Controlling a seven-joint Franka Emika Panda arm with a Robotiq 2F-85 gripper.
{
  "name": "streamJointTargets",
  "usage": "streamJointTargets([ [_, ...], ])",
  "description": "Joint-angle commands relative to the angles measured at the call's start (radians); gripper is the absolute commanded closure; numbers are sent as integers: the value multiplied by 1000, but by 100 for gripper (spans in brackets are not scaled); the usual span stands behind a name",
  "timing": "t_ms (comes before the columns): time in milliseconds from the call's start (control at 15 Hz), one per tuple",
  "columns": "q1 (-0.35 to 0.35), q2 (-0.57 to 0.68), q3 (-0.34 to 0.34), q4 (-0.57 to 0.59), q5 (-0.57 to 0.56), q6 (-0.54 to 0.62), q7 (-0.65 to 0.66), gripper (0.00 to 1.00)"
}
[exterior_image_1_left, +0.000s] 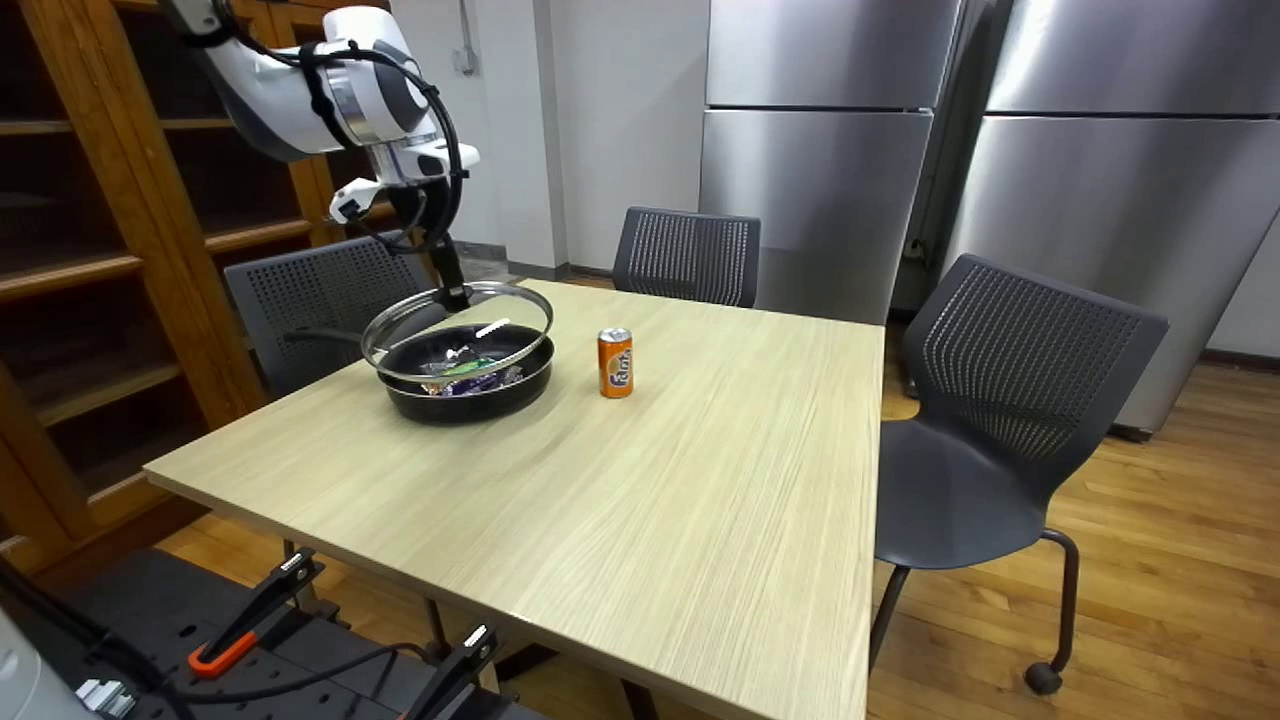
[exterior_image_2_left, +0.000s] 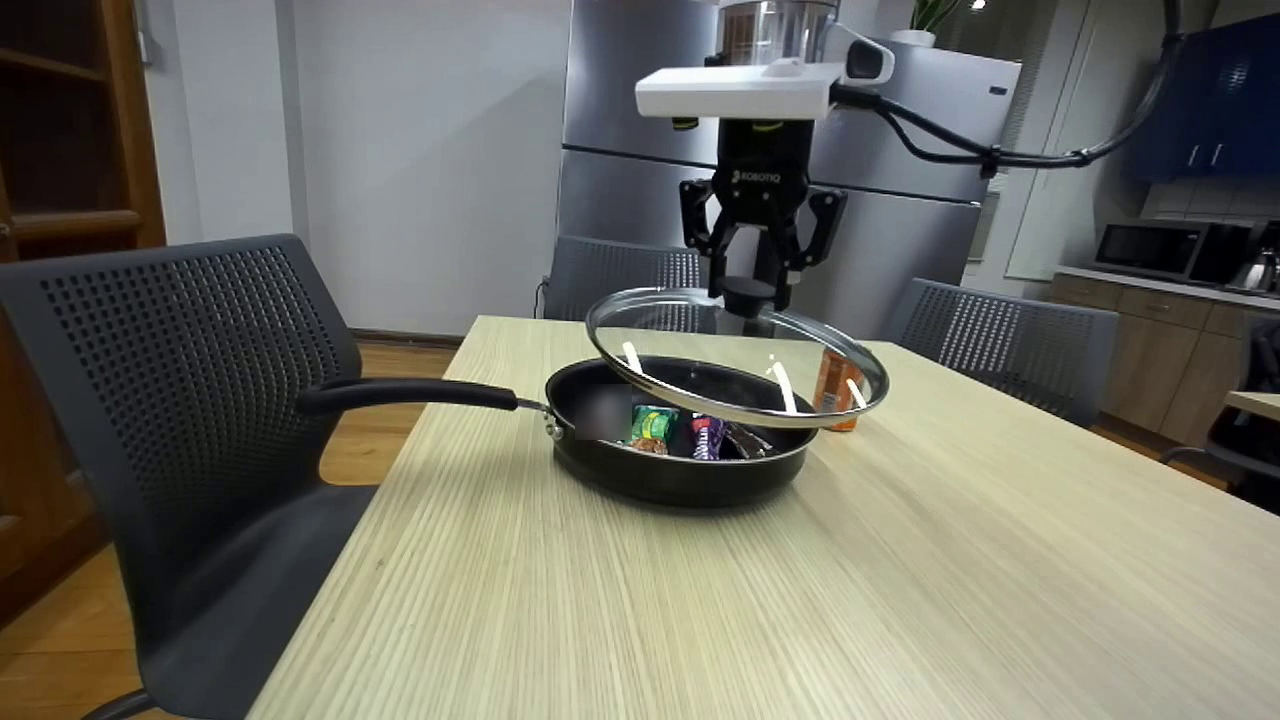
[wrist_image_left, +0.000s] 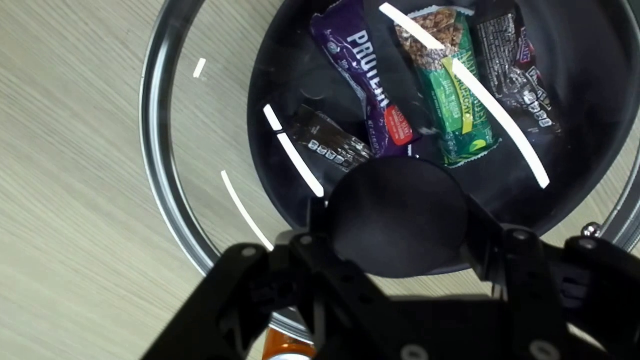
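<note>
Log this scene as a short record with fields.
Gripper: shut on the knob of the lid
Lid state: tilted over the pan; whether they touch is unclear
Pan place: on the table
Pan contents: purple bar, green bar, brown packs
Can: orange, upright, beside the pan
Chairs: around the table

A break room or office-style kitchen: steel refrigerators (exterior_image_1_left: 815, 190), a microwave (exterior_image_2_left: 1148, 247) (blue cabinets (exterior_image_2_left: 1212, 125) hang above it), matching chairs (exterior_image_1_left: 955, 490).

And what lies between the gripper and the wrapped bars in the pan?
The glass lid, its black knob held by the gripper; the wrist view shows the wrapped bars through the glass.
</note>
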Motion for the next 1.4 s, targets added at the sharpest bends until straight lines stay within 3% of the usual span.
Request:
streamJointTargets([
  [0,27,72,-18,135,-9,-81,31,61],
  [600,51,221,-35,326,14,-157,8,61],
  [1333,68,303,-32,418,25,-217,0,61],
])
